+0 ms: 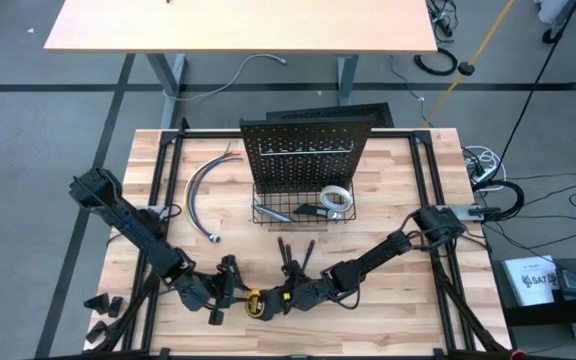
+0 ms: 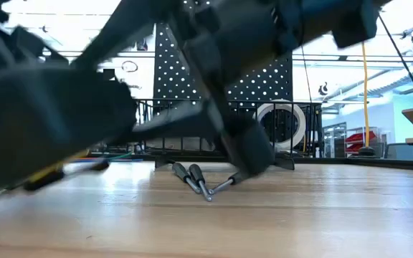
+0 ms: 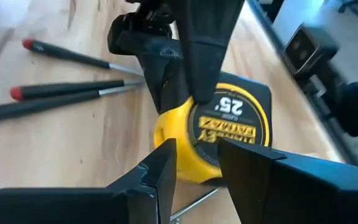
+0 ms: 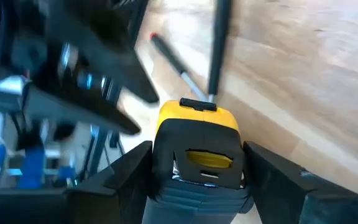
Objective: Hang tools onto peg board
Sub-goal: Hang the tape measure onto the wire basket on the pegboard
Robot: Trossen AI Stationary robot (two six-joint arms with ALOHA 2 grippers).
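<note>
The yellow-black tape measure is near the table's front edge, between both grippers. My left gripper comes at it from the table's left. My right gripper comes at it from the right. Only the right one is shut on it. Three red-ended screwdrivers lie flat on the table just beyond. The black peg board stands upright at the far middle. The white tape roll and the utility knife lie in its wire basket. My left gripper has its two fingers part open just short of the case, coming slanting down from the table's left. The case is tilted with its printed face up; whether it is clear of the table I cannot tell. My right gripper pinches the tape measure's two flat faces between its fingers, the narrow rim with the yellow button toward its camera. One finger lies flat across the printed face. The fingers come slanting down from the table's right.
A bundle of coloured cables lies left of the peg board. A thin metal shaft shows under the tape measure. Black frame rails run along the table's left and right sides. A second desk stands beyond the table.
</note>
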